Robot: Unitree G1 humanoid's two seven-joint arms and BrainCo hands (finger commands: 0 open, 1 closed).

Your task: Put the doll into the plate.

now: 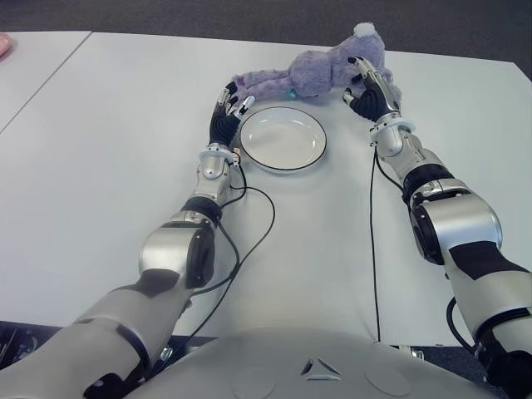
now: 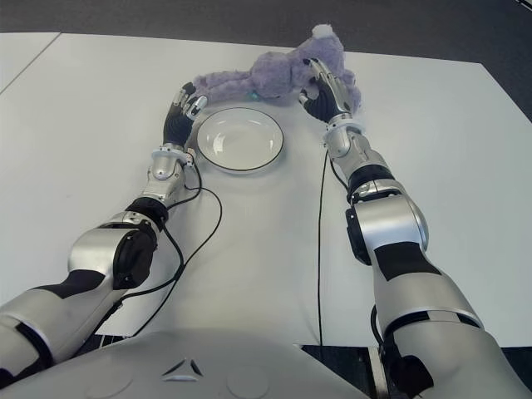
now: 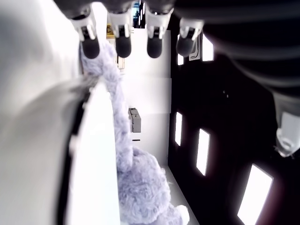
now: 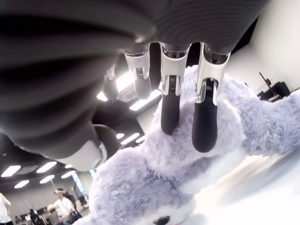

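The doll (image 1: pixel 320 71), a lilac plush animal, lies stretched across the white table (image 1: pixel 100 166) just beyond the plate (image 1: pixel 283 139), outside it; the task is not yet done.

The right hand (image 1: pixel 366 83) is at the doll's head end; in its wrist view the fingers (image 4: pixel 205 126) are extended over the plush body, so I judge it not yet closed on the doll, though the thumb side is largely hidden. The left hand (image 1: pixel 229 104) is at the far, thin end of the doll, beside the plate's rim; its fingertips (image 3: pixel 123 46) stand in a row alongside the plush limb, extended rather than curled; whether they pinch the limb or merely touch it I cannot tell.

Step in hand, as judged: placing the hands at the doll to grasp it, before lifting it clear of the table and bringing it back toward the robot, over the plate. To do it well: close the right hand on the bulk of the body before rising; the doll is limp and will sag between the two hands, so both ends should rise together; the trailing limb must clear the plate's rim, otherwise it may drag the plate; lower with the heavy body centred in the dish, then fold the limb in after it.

No brand, label or legible writing is visible on the doll, the plate or the table.
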